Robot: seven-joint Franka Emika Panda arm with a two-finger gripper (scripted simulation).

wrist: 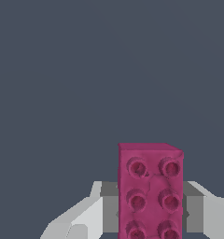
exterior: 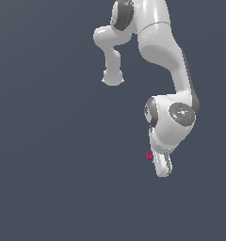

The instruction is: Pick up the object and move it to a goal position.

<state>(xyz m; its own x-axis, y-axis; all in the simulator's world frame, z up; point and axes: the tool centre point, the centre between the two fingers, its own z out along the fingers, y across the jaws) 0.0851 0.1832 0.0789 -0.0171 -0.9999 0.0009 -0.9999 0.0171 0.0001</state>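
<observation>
The object, a small magenta-pink block (wrist: 150, 191) with round studs on its top, sits between my gripper's two fingers in the wrist view. A grey pad (wrist: 109, 207) touches one long side and the other finger touches the opposite side. My gripper (wrist: 151, 212) is shut on the block. In the exterior view the block (exterior: 149, 156) shows as a tiny pink speck at the edge of the white hand (exterior: 162, 164), towards the exterior view's left. The fingers themselves are visible there at the bottom of the hand.
The white arm (exterior: 166, 52) reaches down from the top of the exterior view, with its base and shoulder standing to its left. A plain dark grey-blue surface (exterior: 49, 141) fills everything else in both views.
</observation>
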